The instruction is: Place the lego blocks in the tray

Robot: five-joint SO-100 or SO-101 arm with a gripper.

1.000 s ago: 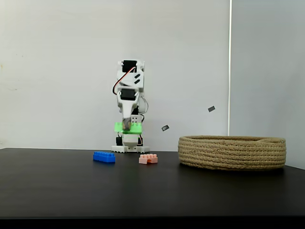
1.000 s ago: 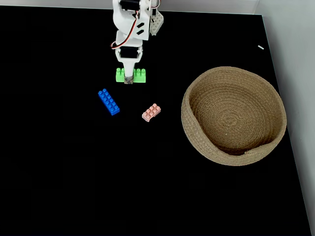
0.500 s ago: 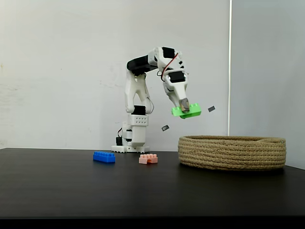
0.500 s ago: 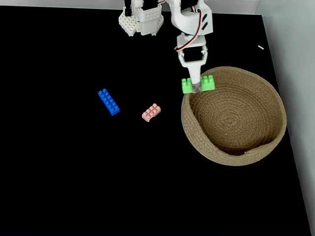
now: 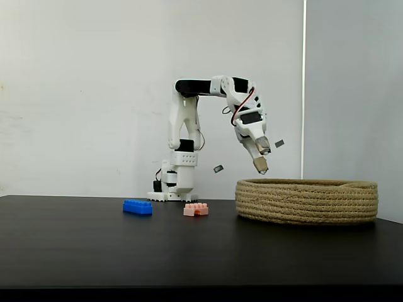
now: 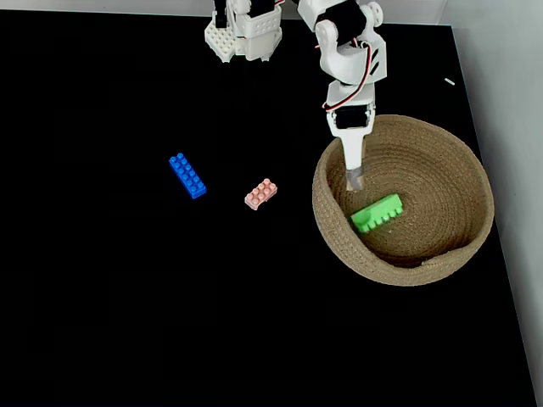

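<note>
The green lego block point(image 6: 377, 213) lies inside the tray point(image 6: 321, 206), on its floor near the left wall. My gripper point(image 6: 355, 180) hangs over the tray's left part, just above and apart from that block. In a fixed view from the side the gripper point(image 5: 262, 156) is above the tray's point(image 5: 306, 201) left rim, jaws spread open and empty. The blue block point(image 6: 187, 175) point(image 5: 137, 207) and the salmon-pink block point(image 6: 261, 194) point(image 5: 196, 209) rest on the black table to the left of the tray.
The arm's white base point(image 6: 242, 34) point(image 5: 173, 187) stands at the table's back edge. The table's right edge point(image 6: 507, 280) runs close past the tray. A white wall point(image 5: 82, 94) rises behind.
The arm swung right with the green block, from near its base to over the tray. The gripper opened, and the green block now lies in the tray.
</note>
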